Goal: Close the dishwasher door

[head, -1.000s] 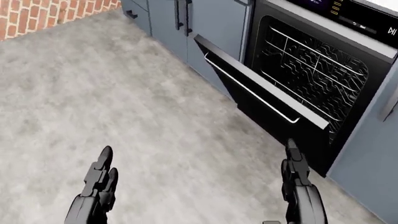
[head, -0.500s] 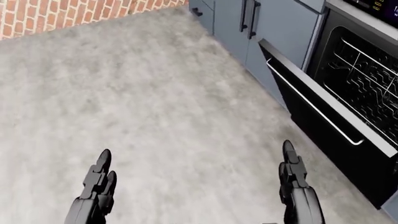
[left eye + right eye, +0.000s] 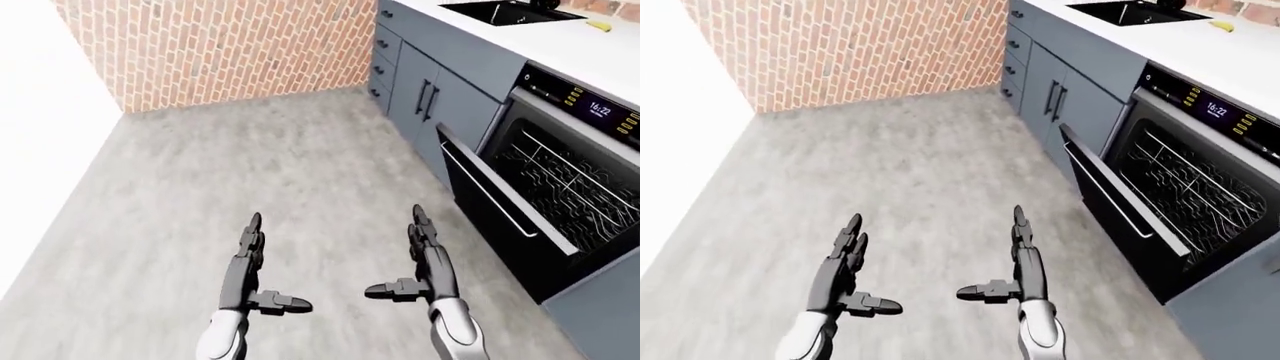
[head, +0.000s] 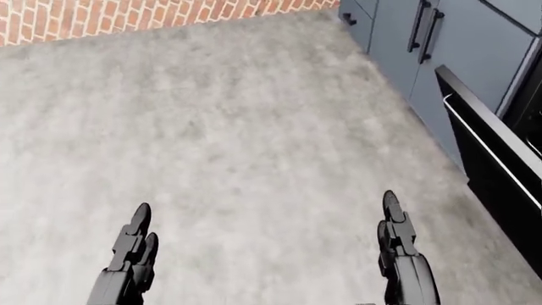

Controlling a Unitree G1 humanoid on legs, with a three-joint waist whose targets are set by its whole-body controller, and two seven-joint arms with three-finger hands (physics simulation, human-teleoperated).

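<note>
A: Where is the dishwasher door (image 3: pixel 1120 202) at this moment?

B: At the right of both eye views, hinged at the bottom and leaning partway out from the cabinet run. Its long handle (image 3: pixel 1105 196) faces the floor side, and the wire racks (image 3: pixel 570 191) show in the dark gap behind it. In the head view only its near edge shows, at the far right.

A: And the hands?

B: Both hang low in the middle of the eye views, over bare grey floor (image 3: pixel 250 172). The left hand (image 3: pixel 250 259) and the right hand (image 3: pixel 425 259) have their fingers stretched straight and close together, thumbs stuck out sideways toward each other. They hold nothing.

A: Is either touching the door?

B: No. The right hand is the nearer one, yet it stands well apart from the door's edge.

A: Why held like that?

B: I judge it a neutral carrying pose: flat, open hands suit a push, since a half-open door needs pressing up, not grasping.

A: What does closing it call for?

B: Probably turning toward the door and setting the right palm on its outer face near the handle.
</note>
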